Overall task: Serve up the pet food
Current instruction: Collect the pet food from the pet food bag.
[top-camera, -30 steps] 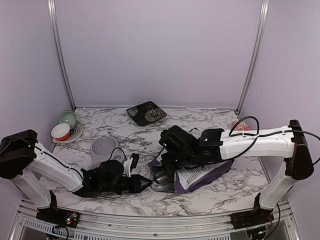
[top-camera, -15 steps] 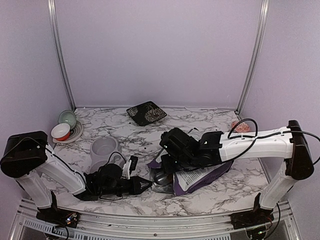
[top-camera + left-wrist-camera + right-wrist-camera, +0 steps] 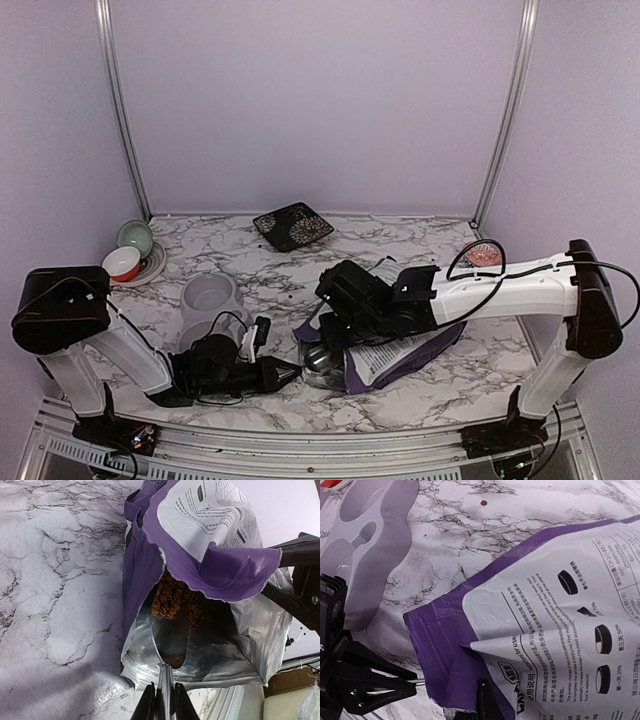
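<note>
Pet food (image 3: 172, 597) is seen heaped inside open bag (image 3: 210, 520), at far end of metal scoop (image 3: 172, 635). Thin scoop handle is pinched between left fingers (image 3: 148, 707), nearly closed. Purple upper flap of bag is clamped by right fingers (image 3: 486, 702), fully closed, and held raised. Bag is laid on counter (image 3: 50, 555).

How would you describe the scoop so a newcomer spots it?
Find the purple-and-white bag lying at the front of the table. In its open foil-lined mouth lies the scoop, handle pinched by the left gripper. It is the only shiny metal thing there, with brown kibble heaped at its far end.
</note>
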